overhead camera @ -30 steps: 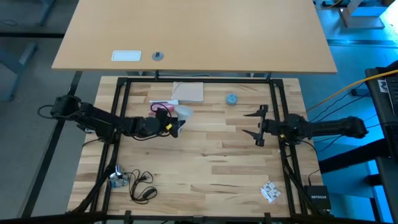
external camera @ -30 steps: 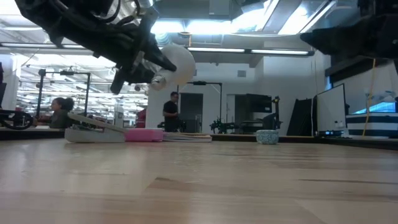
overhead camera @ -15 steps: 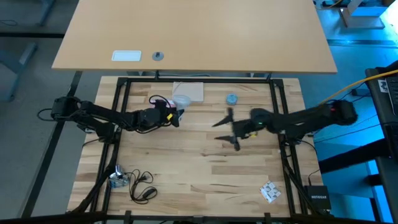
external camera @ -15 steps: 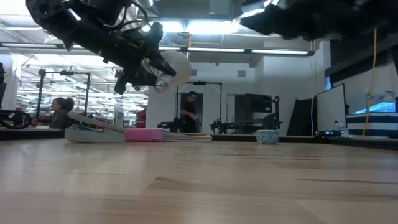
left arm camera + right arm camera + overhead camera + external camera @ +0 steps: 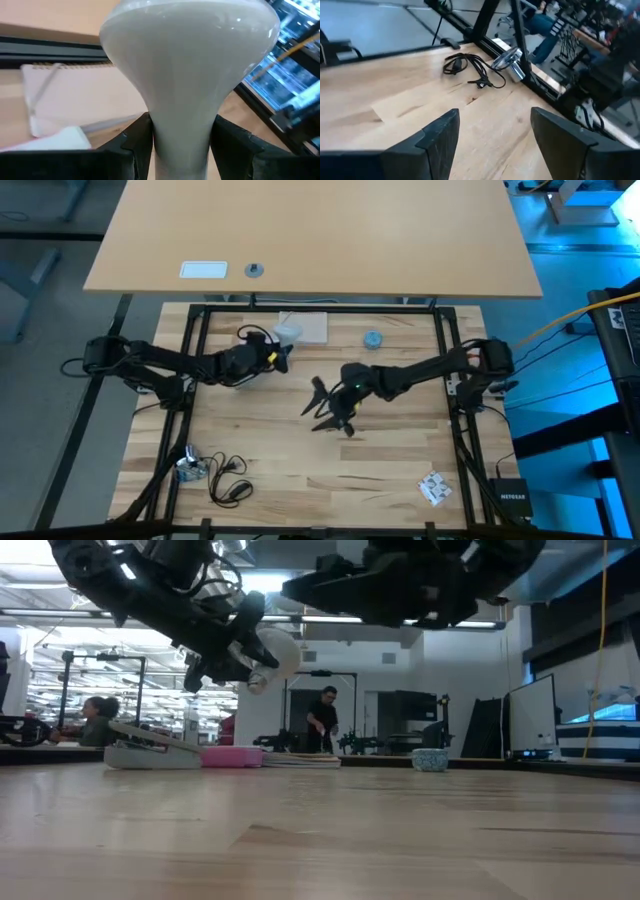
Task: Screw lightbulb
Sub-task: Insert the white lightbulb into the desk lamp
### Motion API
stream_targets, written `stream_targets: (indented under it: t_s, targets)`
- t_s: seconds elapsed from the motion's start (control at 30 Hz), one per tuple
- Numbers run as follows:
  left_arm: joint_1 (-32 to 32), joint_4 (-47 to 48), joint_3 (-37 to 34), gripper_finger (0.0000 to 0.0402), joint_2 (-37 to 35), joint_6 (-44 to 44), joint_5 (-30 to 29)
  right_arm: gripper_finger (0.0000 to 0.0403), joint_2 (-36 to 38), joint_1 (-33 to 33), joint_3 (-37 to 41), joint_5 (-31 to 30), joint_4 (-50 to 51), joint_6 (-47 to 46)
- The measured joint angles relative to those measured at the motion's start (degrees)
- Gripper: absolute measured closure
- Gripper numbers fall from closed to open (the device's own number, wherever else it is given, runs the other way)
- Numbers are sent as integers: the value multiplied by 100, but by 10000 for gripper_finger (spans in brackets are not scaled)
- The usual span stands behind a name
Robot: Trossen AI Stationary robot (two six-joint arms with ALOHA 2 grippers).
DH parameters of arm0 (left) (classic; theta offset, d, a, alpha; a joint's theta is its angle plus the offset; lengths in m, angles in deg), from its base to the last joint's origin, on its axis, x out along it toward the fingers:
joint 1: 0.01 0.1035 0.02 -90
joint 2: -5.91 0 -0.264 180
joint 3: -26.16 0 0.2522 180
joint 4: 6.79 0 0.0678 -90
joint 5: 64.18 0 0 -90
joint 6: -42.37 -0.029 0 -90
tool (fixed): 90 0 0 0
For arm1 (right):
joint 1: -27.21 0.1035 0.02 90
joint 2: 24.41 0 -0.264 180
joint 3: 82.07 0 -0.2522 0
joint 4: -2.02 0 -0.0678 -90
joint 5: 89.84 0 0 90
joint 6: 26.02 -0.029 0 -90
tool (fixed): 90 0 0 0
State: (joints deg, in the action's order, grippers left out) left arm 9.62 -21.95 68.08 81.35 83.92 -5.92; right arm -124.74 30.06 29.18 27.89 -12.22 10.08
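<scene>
White lightbulb [image 5: 275, 650] lies tilted, globe foremost, neck pinched by left pincer [image 5: 175, 142].

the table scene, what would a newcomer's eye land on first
First, the white lightbulb clamped by its neck in the left gripper, held in the air above the table's far left part. Next, the right gripper, jaws open and empty, over the middle of the table. The silvery socket with its black cord lies at the near left corner.
</scene>
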Motion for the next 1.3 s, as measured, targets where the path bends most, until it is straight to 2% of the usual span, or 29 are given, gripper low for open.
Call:
stream_targets:
  t_s: [0.3,0.67,0.93,1.3]
  targets:
    - [490,-2,-2,246,0,181,30,152,-700,551,-858,-1163,-23,2113]
    - [587,-1,-2,246,-4,-127,330,152,-2243,804,-2786,-1176,1079,2645]
    - [781,39,-4,246,-85,-901,678,152,-3176,847,-3756,-1101,1109,3374]
    - [968,373,-4,246,-120,-902,1077,154,-4362,1011,-5250,-971,1112,3808]
